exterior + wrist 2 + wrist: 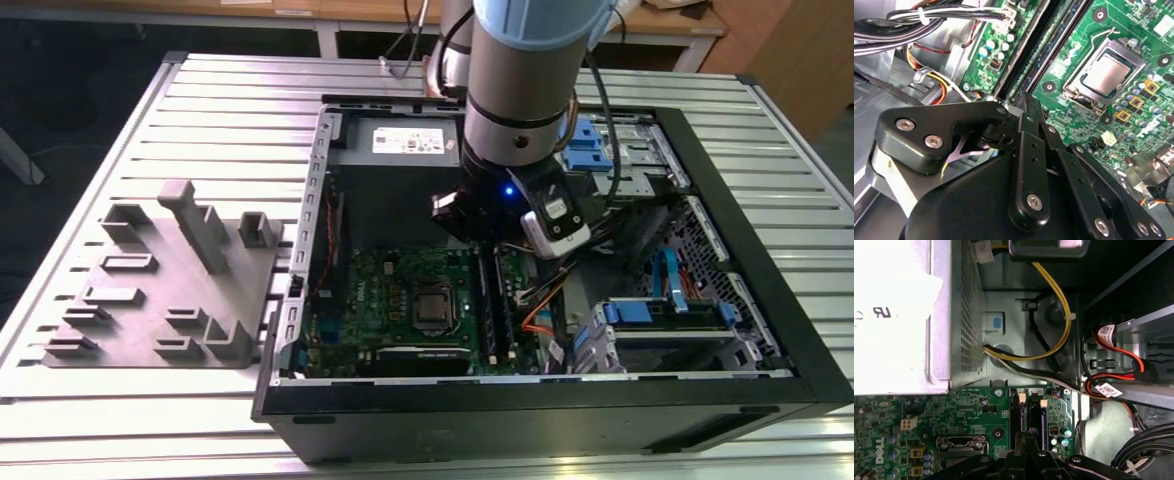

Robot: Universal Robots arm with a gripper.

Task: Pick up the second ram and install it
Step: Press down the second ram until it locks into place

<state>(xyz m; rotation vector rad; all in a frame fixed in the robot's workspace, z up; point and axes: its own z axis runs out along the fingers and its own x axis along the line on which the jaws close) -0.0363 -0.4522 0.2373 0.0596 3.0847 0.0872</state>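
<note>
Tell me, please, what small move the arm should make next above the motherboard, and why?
Probably a slight, slow descent straight down. In the second wrist view the claw hangs right over one end of the long black memory slots on the green motherboard and is lined up along them. I cannot tell whether a stick is already seated there, so it should go gently.

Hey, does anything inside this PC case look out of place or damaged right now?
Nothing stands out. The gripper sits low over the RAM slots beside the CPU socket. The motherboard lies flat and looks intact, and the cables loop loosely between it and the drive bays. Whether a stick sits crooked is hidden by the gripper.
</note>
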